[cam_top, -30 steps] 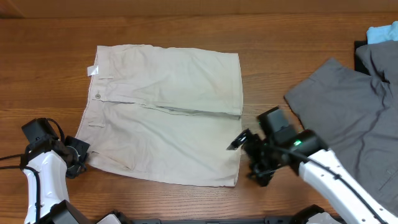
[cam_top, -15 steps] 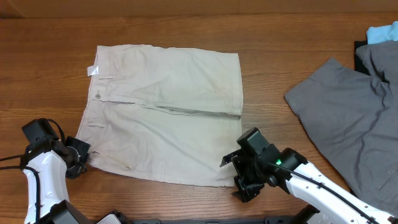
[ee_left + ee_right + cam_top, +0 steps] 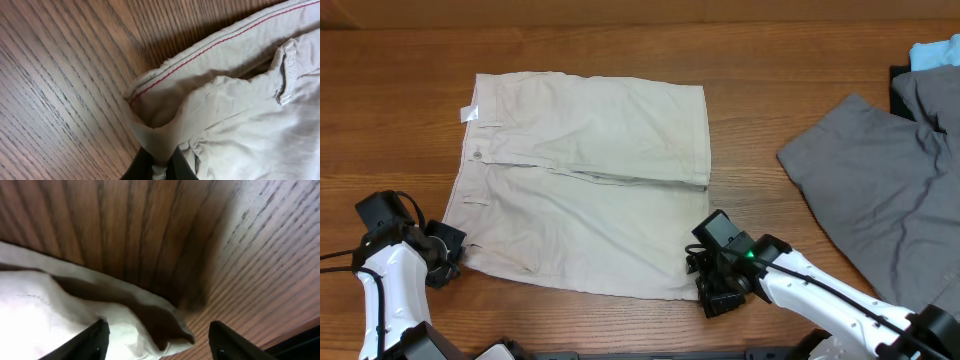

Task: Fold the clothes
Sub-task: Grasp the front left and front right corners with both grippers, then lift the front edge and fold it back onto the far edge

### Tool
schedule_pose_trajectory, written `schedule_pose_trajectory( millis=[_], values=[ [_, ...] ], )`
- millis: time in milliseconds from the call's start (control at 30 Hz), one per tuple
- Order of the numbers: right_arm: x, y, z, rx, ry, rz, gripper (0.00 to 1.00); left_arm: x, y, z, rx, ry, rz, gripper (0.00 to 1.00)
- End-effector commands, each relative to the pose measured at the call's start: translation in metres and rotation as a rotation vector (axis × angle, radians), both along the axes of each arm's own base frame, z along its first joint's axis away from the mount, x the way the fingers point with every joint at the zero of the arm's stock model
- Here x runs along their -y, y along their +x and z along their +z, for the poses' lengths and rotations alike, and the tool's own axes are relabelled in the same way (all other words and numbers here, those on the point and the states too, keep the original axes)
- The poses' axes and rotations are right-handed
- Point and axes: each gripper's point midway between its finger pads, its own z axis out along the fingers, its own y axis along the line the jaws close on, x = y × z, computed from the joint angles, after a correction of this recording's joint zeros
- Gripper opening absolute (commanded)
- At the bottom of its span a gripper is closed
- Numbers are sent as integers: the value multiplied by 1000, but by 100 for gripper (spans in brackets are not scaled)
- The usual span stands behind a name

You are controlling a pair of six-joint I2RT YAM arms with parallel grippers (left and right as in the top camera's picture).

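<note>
Right hand point(image 3: 708, 282) (jaws apart) has slid onto the shorts' point(image 3: 590, 180) hem corner point(image 3: 170, 330); left hand point(image 3: 445, 255) stays pinching their waistband point(image 3: 220, 45).

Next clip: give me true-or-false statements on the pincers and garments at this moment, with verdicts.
The left pincer is closed on the waistband corner of the shorts. True.
The grey garment lies right of the shorts, apart from them. True.
The right pincer is clamped on the grey garment. False: its fingers stand apart around the shorts' hem corner.
The shorts are folded in half. False: they lie spread flat.
The light blue garment lies on the shorts. False: it sits at the far right edge, by the grey garment.
</note>
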Motion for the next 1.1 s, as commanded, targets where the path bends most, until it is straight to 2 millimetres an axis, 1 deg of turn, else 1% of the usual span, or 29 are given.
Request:
schedule_pose_trajectory(
  millis=[0, 67, 100, 200, 367, 467, 633, 667, 767, 800, 833, 900, 1000, 1033, 1067],
  values=[
    [-4, -8, -1, -33, 21, 16, 65, -2, 6, 5, 22, -1, -22, 6],
    [-6, -12, 0, -51, 33, 23, 63, -2, 6, 5, 22, -1, -23, 6],
    [-6, -12, 0, -48, 31, 28, 60, -2, 6, 5, 22, -1, -23, 6],
    [-6, -9, -1, -32, 26, 27, 54, -2, 6, 5, 22, -1, -23, 6],
    [-3, -6, -2, -17, 6, 15, 52, -2, 6, 6, 22, -1, -22, 6],
    [-2, -6, -5, -21, -2, 15, 44, -2, 6, 5, 22, -1, -23, 6],
    [-3, -6, -7, -25, -3, 16, 41, -2, 6, 5, 22, -1, -23, 6],
    [-3, -6, -7, -25, -3, 16, 39, -2, 6, 5, 22, -1, -23, 7],
    [-3, -6, -7, -25, -3, 16, 25, -2, 6, 5, 22, -1, -23, 6],
    [-3, -5, -7, -24, -4, 16, 11, -2, 6, 5, 21, -1, -23, 6],
    [-3, -5, -7, -23, -4, 20, 4, -2, 6, 5, 21, -1, -23, 4],
    [0, -2, -8, 14, -19, 69, 4, 0, 5, 5, 13, -4, -34, 4],
    [6, 11, -5, 92, -34, 155, 4, 3, -1, 4, -10, -15, -65, 4],
    [9, 26, 5, 157, -36, 215, 4, 6, -4, 4, -24, -22, -75, 4],
    [11, 33, 11, 189, -37, 243, 4, 7, -6, 5, -34, -28, -82, 4]
  ],
)
